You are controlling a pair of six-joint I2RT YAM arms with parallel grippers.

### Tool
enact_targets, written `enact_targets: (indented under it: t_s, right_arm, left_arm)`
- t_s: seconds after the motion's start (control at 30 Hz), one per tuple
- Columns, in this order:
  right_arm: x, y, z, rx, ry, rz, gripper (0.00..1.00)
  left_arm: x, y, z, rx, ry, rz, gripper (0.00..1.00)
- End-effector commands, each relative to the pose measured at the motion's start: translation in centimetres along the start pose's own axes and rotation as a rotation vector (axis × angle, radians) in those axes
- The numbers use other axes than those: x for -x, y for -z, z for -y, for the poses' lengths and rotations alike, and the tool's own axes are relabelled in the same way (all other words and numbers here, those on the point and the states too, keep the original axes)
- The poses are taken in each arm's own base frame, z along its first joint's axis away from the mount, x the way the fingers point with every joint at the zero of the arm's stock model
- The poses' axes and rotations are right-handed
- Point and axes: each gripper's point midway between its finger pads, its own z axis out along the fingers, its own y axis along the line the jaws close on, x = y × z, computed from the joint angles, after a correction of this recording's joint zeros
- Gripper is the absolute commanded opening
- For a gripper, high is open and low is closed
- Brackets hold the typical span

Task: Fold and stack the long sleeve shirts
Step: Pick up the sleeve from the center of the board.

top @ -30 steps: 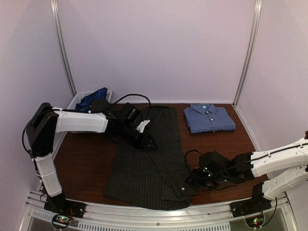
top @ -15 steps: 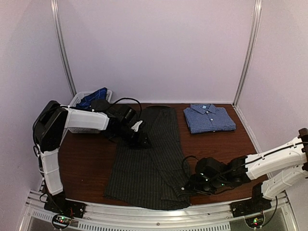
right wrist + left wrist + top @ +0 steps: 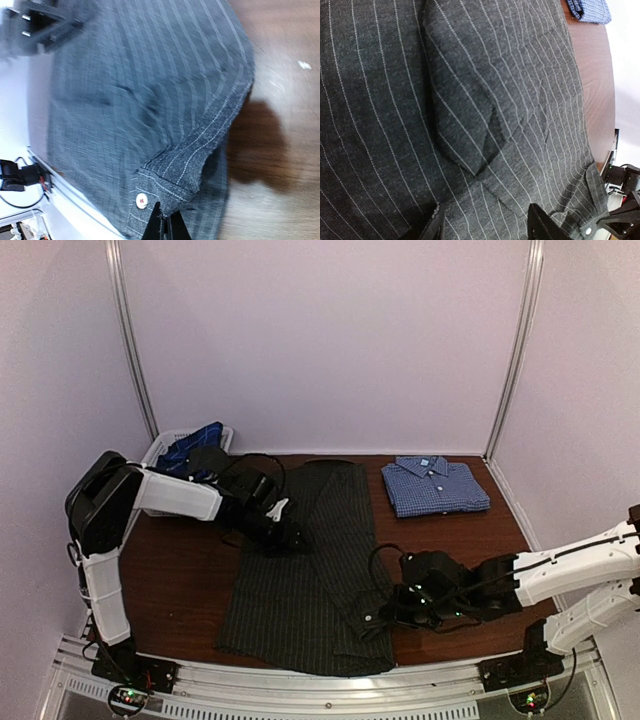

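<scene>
The charcoal pinstriped shirt (image 3: 300,585) lies spread down the middle of the table, and it fills the left wrist view (image 3: 485,100). My left gripper (image 3: 290,538) hovers low over its upper left part, open, with both black fingertips (image 3: 539,226) showing and only cloth between the two (image 3: 485,230). My right gripper (image 3: 383,612) is shut on the shirt's sleeve cuff (image 3: 200,160), close to a white button (image 3: 141,200), and the cuff is lifted and folded over the shirt's right edge. A blue-and-white check shirt (image 3: 435,486) lies folded at the back right. A navy plaid shirt (image 3: 192,447) sits in the basket.
A white mesh basket (image 3: 160,448) stands at the back left corner. Brown tabletop (image 3: 180,575) shows on both sides of the pinstriped shirt. Pale walls close in the back and sides. The metal rail of the arm bases (image 3: 330,685) runs along the near edge.
My right gripper has closed on the cuff and drawn it leftward onto the shirt. My left gripper has slid a little left and toward me over the cloth.
</scene>
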Motion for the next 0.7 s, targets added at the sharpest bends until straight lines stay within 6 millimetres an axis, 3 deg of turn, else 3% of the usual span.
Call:
enact_targets:
  t_s: [0.0,0.1,0.23,0.37,0.47,0.67]
  right_arm:
    - [3.2,1.7,-4.6,0.143,0.074,0.158,0.0]
    - [5.3,2.8,-7.3,0.21,0.107,0.23,0.0]
    - [8.7,5.9,-12.5,0.298,0.186,0.349,0.0]
    - [12.2,8.4,-16.5,0.373,0.231,0.426,0.0]
    - [14.3,9.0,-18.2,0.4,0.25,0.441,0.0]
    - [17.8,10.4,-19.9,0.433,0.257,0.487,0.0]
  left_arm:
    - [1.6,1.4,1.3,-0.071,-0.012,0.131,0.58]
    - [1.2,1.8,1.2,-0.099,0.038,0.176,0.59]
    - [0.7,2.4,2.1,-0.202,0.116,0.214,0.65]
    - [0.5,3.5,3.3,-0.331,0.239,0.259,0.76]
    - [1.1,4.4,4.3,-0.388,0.286,0.288,0.78]
    - [0.6,5.1,3.3,-0.272,0.251,0.308,0.69]
